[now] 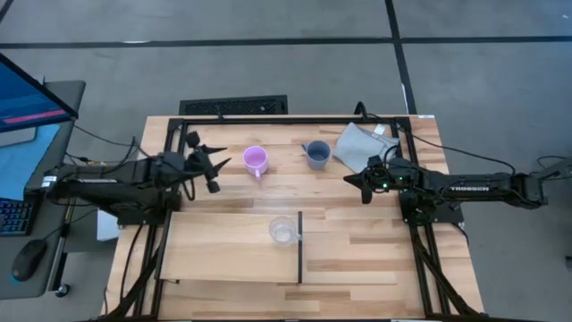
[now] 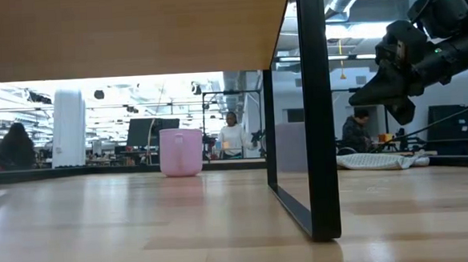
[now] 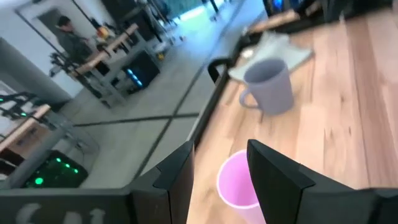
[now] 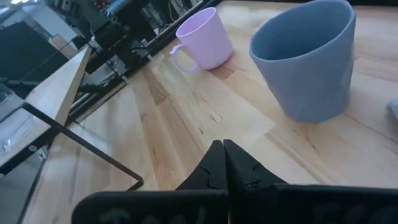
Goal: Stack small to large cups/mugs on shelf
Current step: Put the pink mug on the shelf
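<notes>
pink mug (image 3: 239, 186) just beyond parted left fingers (image 3: 273, 171)

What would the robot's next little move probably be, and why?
Probably the left gripper eases forward over the pink mug and closes on its rim. Its fingers are open with the mug just ahead, the clear cup already stands on the shelf, and the right gripper is shut, beside the blue-grey mug.

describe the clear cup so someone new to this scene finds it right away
Start at the pale wooden shelf across the table's near half. The clear cup stands on it, just left of the thin black divider. Unlike the pink mug and blue-grey mug, it's see-through.
</notes>
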### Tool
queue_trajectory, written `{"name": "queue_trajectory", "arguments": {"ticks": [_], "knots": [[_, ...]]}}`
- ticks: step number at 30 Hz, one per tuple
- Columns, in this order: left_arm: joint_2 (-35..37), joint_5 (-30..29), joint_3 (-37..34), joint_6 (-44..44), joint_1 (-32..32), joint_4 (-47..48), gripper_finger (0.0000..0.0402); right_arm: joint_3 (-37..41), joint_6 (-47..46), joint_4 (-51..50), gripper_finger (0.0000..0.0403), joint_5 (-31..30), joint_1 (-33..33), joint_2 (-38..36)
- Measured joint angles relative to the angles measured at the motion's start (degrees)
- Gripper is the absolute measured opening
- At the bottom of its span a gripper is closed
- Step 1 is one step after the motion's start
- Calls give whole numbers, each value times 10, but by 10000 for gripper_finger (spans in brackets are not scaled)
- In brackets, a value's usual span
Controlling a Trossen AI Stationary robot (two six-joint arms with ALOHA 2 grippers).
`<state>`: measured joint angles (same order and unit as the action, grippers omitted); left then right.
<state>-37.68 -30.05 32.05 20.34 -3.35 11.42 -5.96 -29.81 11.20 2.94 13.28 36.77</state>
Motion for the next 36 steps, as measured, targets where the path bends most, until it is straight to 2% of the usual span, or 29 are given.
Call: {"name": "queue_trajectory", "arguments": {"ticks": [10, 16, 19, 24, 30, 36], "knots": [[-101, 177, 55, -4, -108, 50, 142, 0, -3, 0, 2, 0, 0, 0], [-152, 296, 121, 8, -177, 123, 141, 0, -3, 0, 2, 0, 0, 0], [-181, 333, 148, 23, -203, 165, 141, 0, -3, 0, 2, 0, 0, 0], [-233, 365, 170, 64, -229, 207, 141, 0, -3, 0, 2, 0, 0, 0], [-288, 368, 178, 143, -231, 213, 141, 0, -3, 0, 2, 0, 0, 0], [-341, 366, 201, 185, -231, 229, 141, 0, -6, 0, 2, 0, 0, 0]]}}
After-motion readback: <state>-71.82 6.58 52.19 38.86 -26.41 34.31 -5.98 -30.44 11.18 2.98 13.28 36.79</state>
